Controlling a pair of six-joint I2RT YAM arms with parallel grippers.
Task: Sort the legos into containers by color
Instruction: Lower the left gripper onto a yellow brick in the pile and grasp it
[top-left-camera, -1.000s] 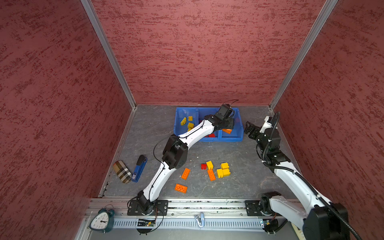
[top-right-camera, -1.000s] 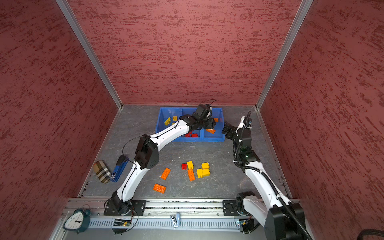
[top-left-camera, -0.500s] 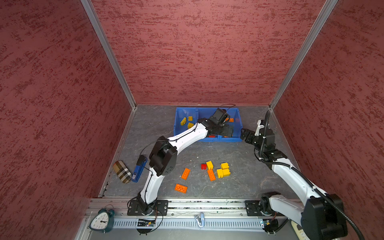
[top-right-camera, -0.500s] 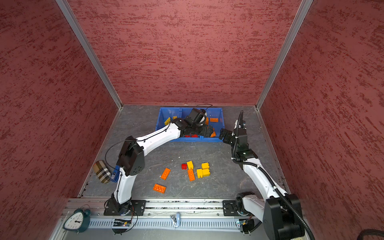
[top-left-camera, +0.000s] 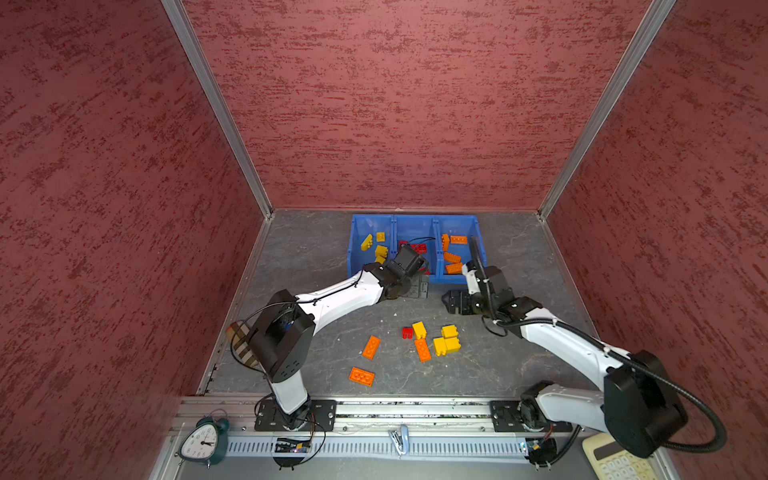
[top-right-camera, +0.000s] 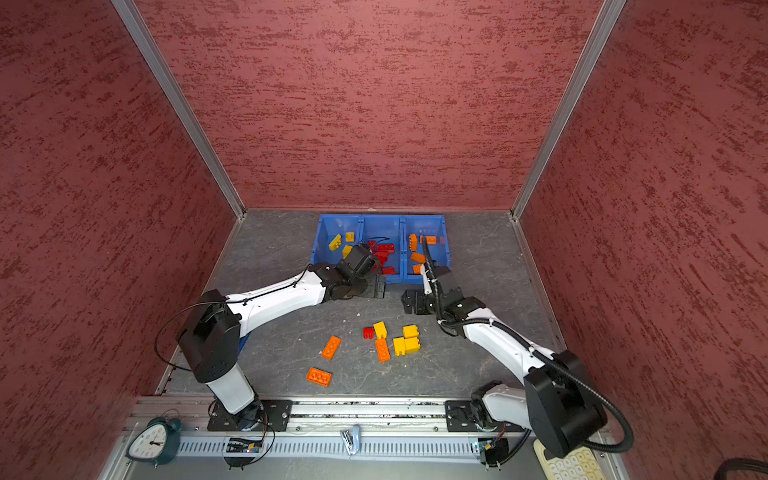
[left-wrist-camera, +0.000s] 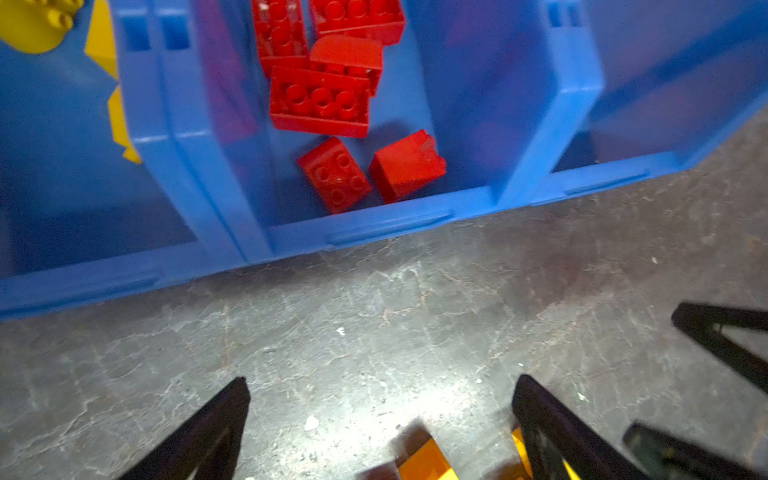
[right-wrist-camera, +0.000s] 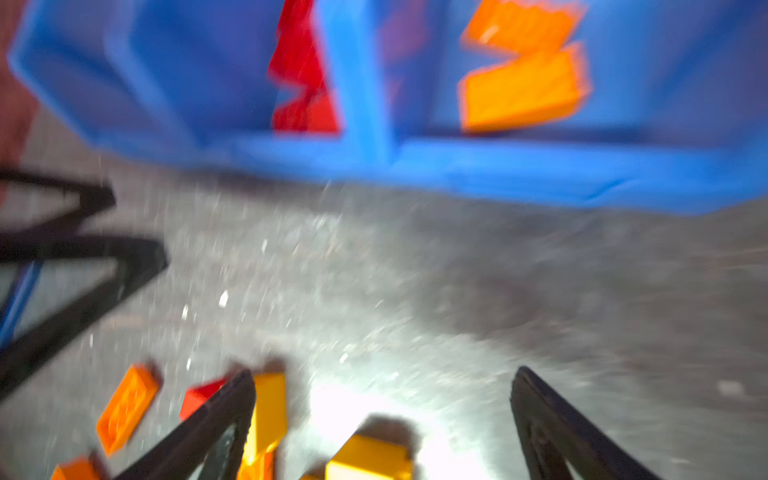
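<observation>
Containers (top-left-camera: 413, 217): three bright blue open-top plastic bins joined in a row, toward twelve o'clock on the grey stone-patterned counter (top-left-camera: 316, 257); yellow studded plastic legos (top-left-camera: 380, 250) in the nine-o'clock bin; red legos (left-wrist-camera: 320, 102) in the middle bin; orange legos (top-left-camera: 452, 257) in the three-o'clock bin; loose legos (top-left-camera: 422, 349), orange, yellow and one small red, lie on the counter at six o'clock of the bins; left pincer (top-left-camera: 417, 286), jaws apart and empty, just before the middle bin; right pincer (top-left-camera: 451, 301), jaws apart and empty, near, at three o'clock of the left.
</observation>
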